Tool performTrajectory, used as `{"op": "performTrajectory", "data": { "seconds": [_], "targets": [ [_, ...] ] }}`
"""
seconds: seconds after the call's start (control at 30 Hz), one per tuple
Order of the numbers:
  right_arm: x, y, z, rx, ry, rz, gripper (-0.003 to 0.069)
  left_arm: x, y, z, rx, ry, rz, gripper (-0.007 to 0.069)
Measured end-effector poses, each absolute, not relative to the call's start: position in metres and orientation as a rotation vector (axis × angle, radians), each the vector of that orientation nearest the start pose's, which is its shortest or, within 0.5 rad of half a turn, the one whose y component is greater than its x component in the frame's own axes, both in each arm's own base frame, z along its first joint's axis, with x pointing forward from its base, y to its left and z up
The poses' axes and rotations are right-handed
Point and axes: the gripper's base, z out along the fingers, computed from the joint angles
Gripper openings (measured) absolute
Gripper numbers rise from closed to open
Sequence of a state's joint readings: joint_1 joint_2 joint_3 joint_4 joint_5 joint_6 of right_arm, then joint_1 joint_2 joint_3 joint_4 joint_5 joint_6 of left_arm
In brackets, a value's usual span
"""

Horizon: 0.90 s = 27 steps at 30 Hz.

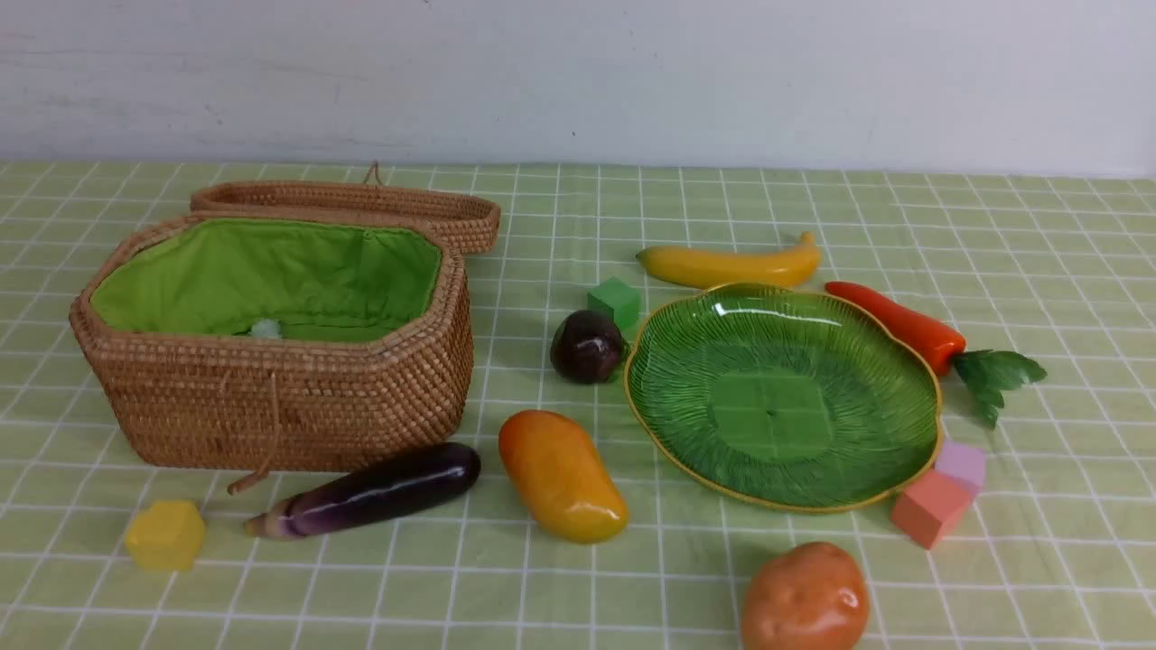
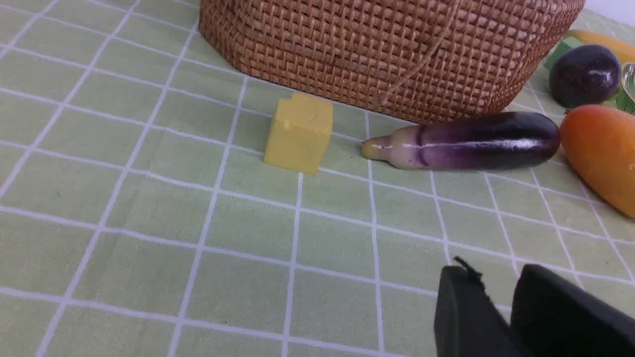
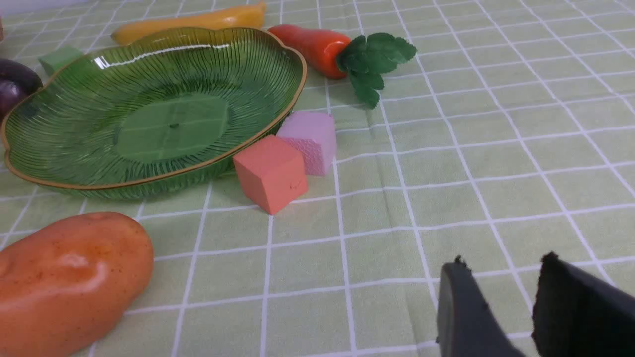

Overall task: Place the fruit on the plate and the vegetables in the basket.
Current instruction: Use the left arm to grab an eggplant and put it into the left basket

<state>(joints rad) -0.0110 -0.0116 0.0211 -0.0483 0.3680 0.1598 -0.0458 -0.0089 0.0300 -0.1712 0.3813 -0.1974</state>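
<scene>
**Current state.** No item is sorted yet. The plate [image 1: 781,397] sits right of centre on the desk and holds nothing. The basket [image 1: 271,397] stands on the left with its lid folded back, and no vegetable shows inside it.

**Item positions.**
- The eggplant [image 1: 370,492] lies on the desk just in front of the basket wall.
- The mango [image 1: 560,474] lies just beside the eggplant's dark end.
- The round purple fruit [image 1: 587,346] sits at the plate's left rim, and the banana [image 1: 731,264] lies behind the plate.
- The carrot [image 1: 894,325] lies at the plate's far right.
- The potato [image 1: 804,600] lies nearest the robot, in front of the plate.

**Governing relation.** The left arm is the nearer arm to the eggplant and the basket. In the left wrist view the eggplant [image 2: 471,141] lies ahead of the left end effector [image 2: 496,277], well apart from it. Its long axis runs crosswise to the approach, roughly parallel to the basket's front wall, and its pale stem end points toward the yellow block [image 2: 299,133]. A grasp across the mid-body appears the likely requirement.

**End effector state.**
- Left end effector: jaws parted by a narrow gap, empty, touching nothing.
- Right end effector [image 3: 501,270]: jaws parted somewhat wider, empty, above bare cloth. The potato [image 3: 69,277] lies off to its side.

Neither arm shows in the front view.
</scene>
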Motion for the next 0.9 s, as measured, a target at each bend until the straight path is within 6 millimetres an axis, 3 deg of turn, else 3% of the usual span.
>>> {"op": "performTrajectory", "data": {
  "seconds": [0.9],
  "targets": [
    [0.0526, -0.0022, 0.1736, 0.129, 1.857, 0.056, 0.0237, 0.0522, -0.0082, 0.1698, -0.25, 1.877, -0.335, 0.0173]
  ]
}}
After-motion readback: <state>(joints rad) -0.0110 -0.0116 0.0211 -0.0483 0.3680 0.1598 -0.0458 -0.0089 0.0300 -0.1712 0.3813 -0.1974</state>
